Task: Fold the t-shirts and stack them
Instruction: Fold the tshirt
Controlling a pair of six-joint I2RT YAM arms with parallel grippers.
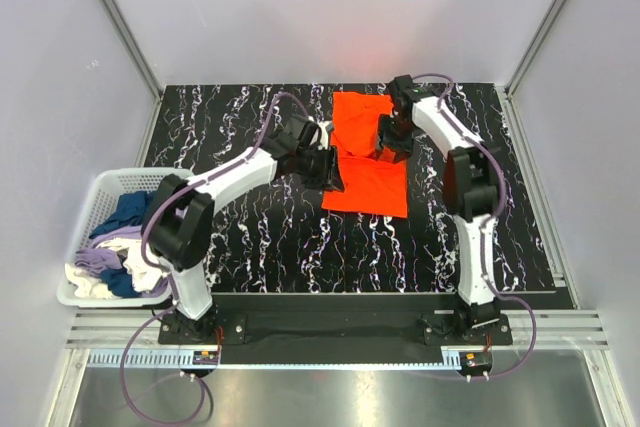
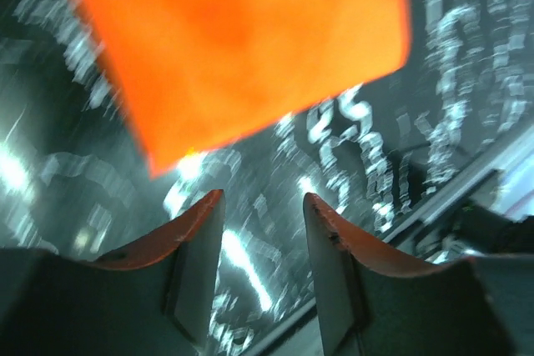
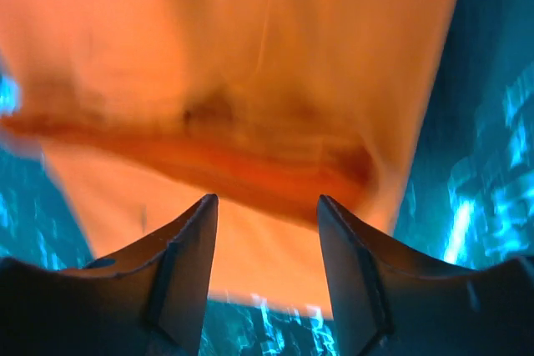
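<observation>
Step in hand: I judge this a pause between folds of the orange t-shirt [image 1: 360, 187], both hands free of it
Left gripper [image 2: 263, 198]: fingers parted to a middling gap, nothing between them, only bare table [image 1: 250, 237] showing through
Right gripper [image 3: 267, 202]: fingers parted a little wider, nothing pinched; orange cloth shows through the gap, lying below the tips
Shirt from the left hand: just ahead of the fingertips and a little off to the hand's left, with a corner of the cloth the nearest part; apart from the fingers in the wrist view
Shirt from the right hand: straight under and ahead of the fingers, with a raised fold ridge running crosswise just past the tips
Long axis: the shirt lies lengthwise away from the arm bases, so each hand meets a long side, the left from outside the edge and the right from over the cloth
Nearer arm: the right, which hangs over the shirt; the left stands beside its edge
Next move, my judgement: it turns on that crosswise ridge, so I would take the cloth along the long sides and fold across the axis
Risk: a single layer may slip from a shallow pinch
Other t-shirts [image 1: 115, 247]: navy, lavender and cream, heaped in the basket [image 1: 90, 197] well behind the left hand, not yet folded
</observation>
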